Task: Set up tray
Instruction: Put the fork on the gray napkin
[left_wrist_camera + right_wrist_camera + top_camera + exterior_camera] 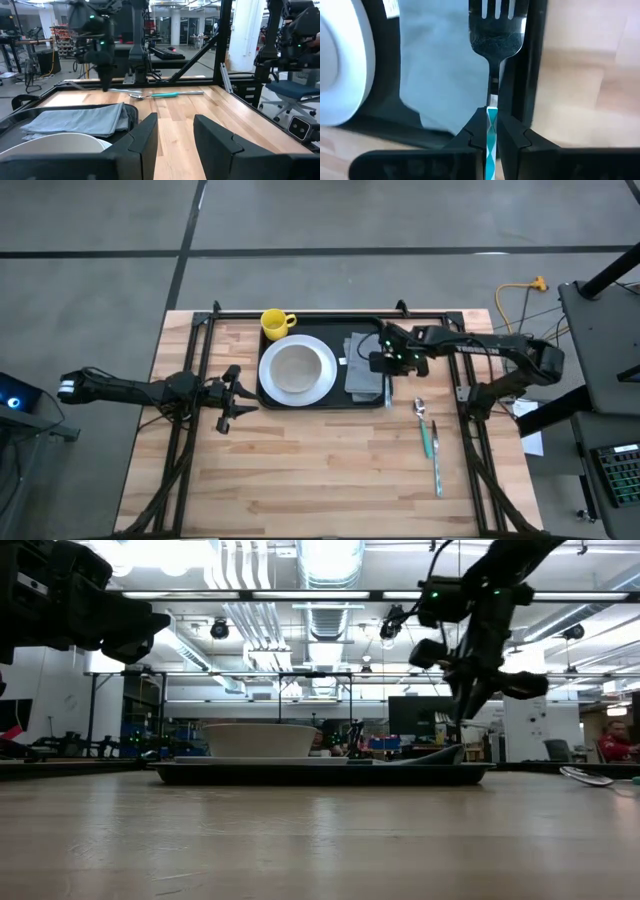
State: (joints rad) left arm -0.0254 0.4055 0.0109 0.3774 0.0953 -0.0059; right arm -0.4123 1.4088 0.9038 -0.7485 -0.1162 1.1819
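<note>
Placing the fork (494, 30) is the step we're on, as we read it: the right gripper (491, 131) is clamped on its teal handle, tines pointing away from the wrist, head hanging over the right edge of the grey napkin (363, 366) and the tray (322, 404) rim.

The tray sits at the upper centre of the high view, on the table (320, 470), w/ the white plate (297, 370) and bowl (296, 367) on its left side, the yellow mug (276, 322) at its upper left corner and the napkin on its right side. A teal-handled spoon (422, 416) and a knife lie on the wood right of the tray, lower right of centre.

To do this well, we'd say:
- Nudge left first, so the whole fork clears the rim and sits over the napkin, not half on the rim.
- Keep the handle parallel to the tray's short side, tines toward the frame's top.
- Lower until the fork touches cloth before letting go; a drop may bounce it or ruck the napkin.
- Pull straight up after release so fingers don't drag the fabric.

The left gripper (236, 395) waits left of the tray, fingers apart, nothing between them.
</note>
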